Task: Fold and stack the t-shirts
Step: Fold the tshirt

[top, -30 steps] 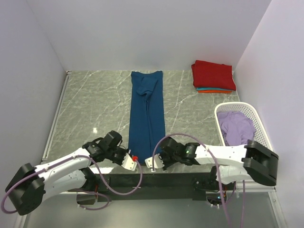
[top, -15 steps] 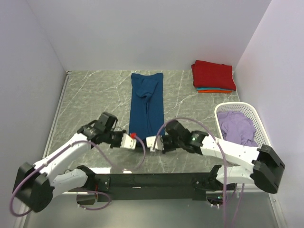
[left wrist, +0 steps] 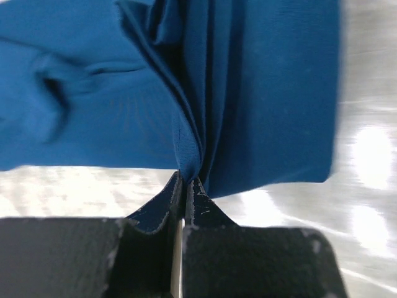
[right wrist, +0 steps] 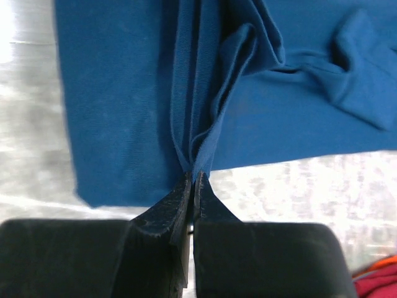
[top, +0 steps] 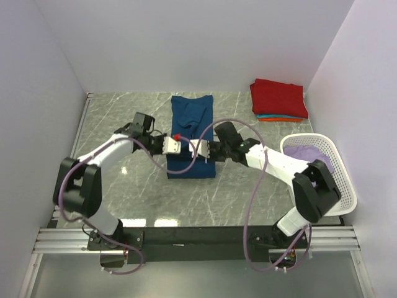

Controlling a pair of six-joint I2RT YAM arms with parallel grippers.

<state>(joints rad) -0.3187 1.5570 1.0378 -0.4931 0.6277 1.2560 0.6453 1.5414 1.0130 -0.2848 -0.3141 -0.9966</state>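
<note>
From the top external view: on the grey marbled bench [top: 124, 118], a long dark-blue t-shirt [top: 192, 112] of soft knit, stretched lengthwise from the far edge toward the middle, its near end lifted and doubled back over itself. Left gripper [top: 175, 144] and right gripper [top: 197, 148] side by side above the cloth, each pinching the lifted end. At the far right corner, a folded stack of t-shirts [top: 279, 99], red on top with teal and orange edges beneath. By the right edge, a white perforated plastic basket [top: 310, 138] holding a crumpled lilac garment [top: 298, 152]. From the left wrist view: left gripper [left wrist: 186, 186] pressed together on a bunched fold of the dark-blue t-shirt [left wrist: 267, 93], pale bench below. From the right wrist view: right gripper [right wrist: 191, 183] likewise clamped tight on a gathered edge of the same cloth [right wrist: 124, 93], a sliver of red fabric at the lower right corner.
</note>
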